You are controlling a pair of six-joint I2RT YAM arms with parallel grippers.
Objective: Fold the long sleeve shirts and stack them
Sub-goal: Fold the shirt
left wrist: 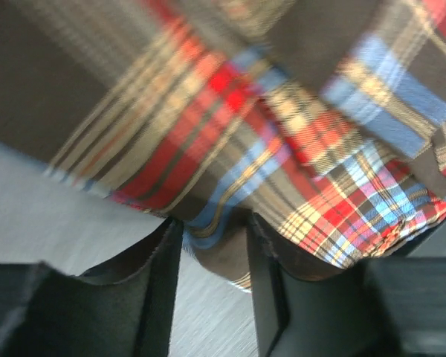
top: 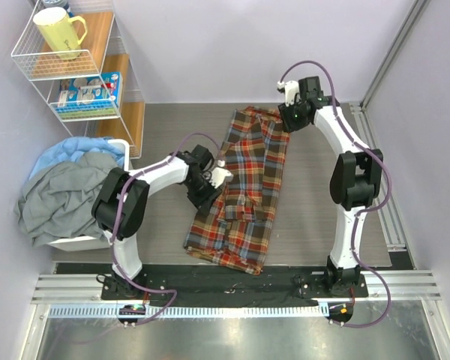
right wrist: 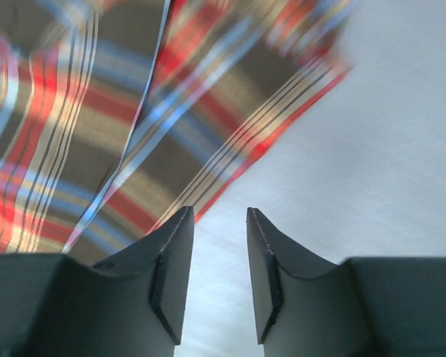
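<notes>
Left wrist showed the left gripper (left wrist: 214, 227) spread astride the hem of the shirt (left wrist: 230, 111), right wrist showed the right gripper (right wrist: 219, 217) spread and empty; both likely needed deeper bites.

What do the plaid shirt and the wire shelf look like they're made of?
Plaid shirt: soft woven cloth, matte, probably cotton flannel; it creases and lies in limp folds.
Wire shelf: thin metal wire with a white coating, judging by its slim straight grid; paint or plastic, I cannot tell.
</notes>
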